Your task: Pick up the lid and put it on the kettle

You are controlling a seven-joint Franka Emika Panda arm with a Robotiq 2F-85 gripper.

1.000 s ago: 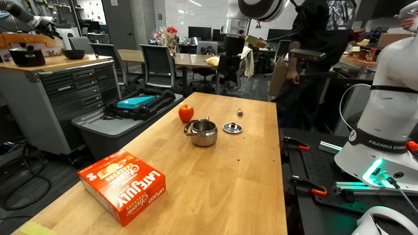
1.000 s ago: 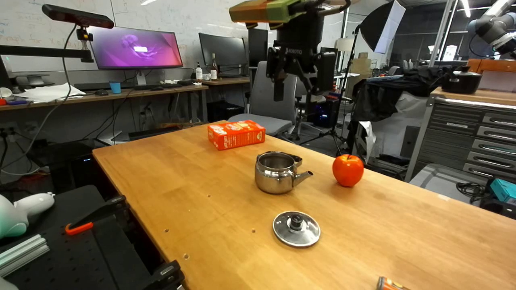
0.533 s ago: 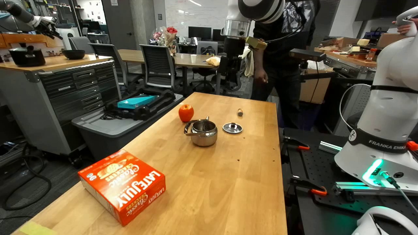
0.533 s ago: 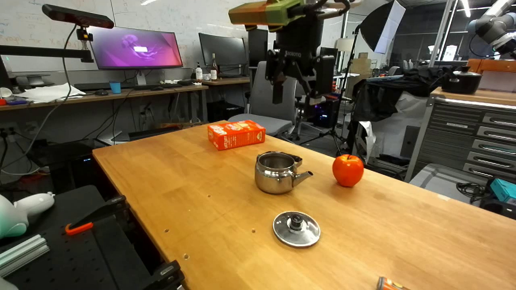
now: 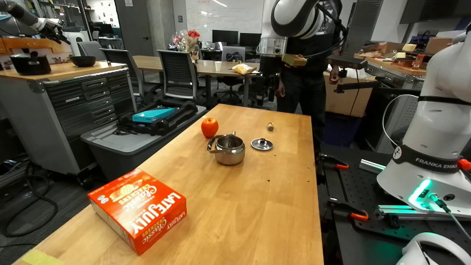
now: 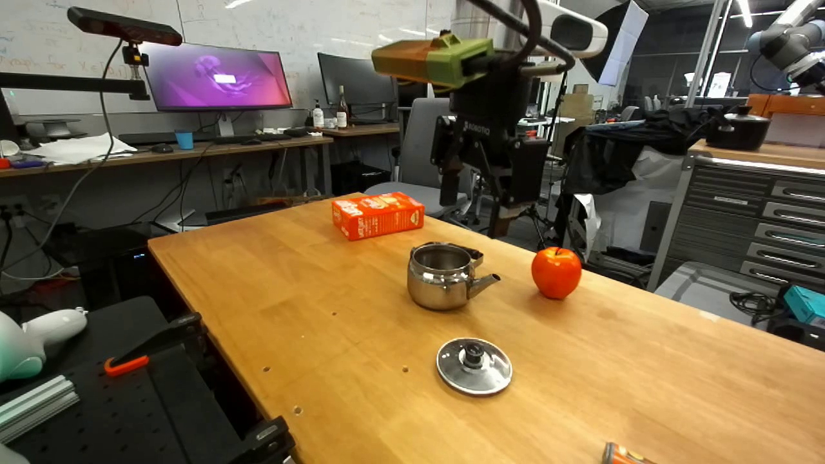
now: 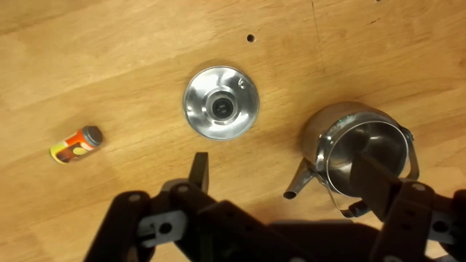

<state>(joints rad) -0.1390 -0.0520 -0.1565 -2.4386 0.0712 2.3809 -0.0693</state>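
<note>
The lid (image 7: pixel 204 120) is a round silvery disc with a dark centre knob. It lies flat on the table, knob up, in both exterior views (image 5: pixel 257 147) (image 6: pixel 457 374). The kettle (image 6: pixel 438 283) is a small shiny steel pot with a spout and a dark-gripped handle folded to its side. It stands upright and uncovered beside the lid; it also shows in the wrist view (image 7: pixel 382 145). My gripper (image 6: pixel 474 209) is open and empty, well above the table. In the wrist view the gripper (image 7: pixel 282 163) has one finger (image 7: pixel 200 169) below the lid and the other overlapping the kettle.
A red apple (image 6: pixel 557 274) stands near the kettle's spout. An orange-red cracker box (image 5: pixel 138 206) lies farther along the table. A small orange cylinder (image 7: pixel 76 144) lies on the lid's other side. A person (image 5: pixel 305 73) stands behind the table's end.
My gripper has come down in both exterior views and a little to the right in the first, still open. The person has moved left behind the arm. The lid and kettle have not moved.
</note>
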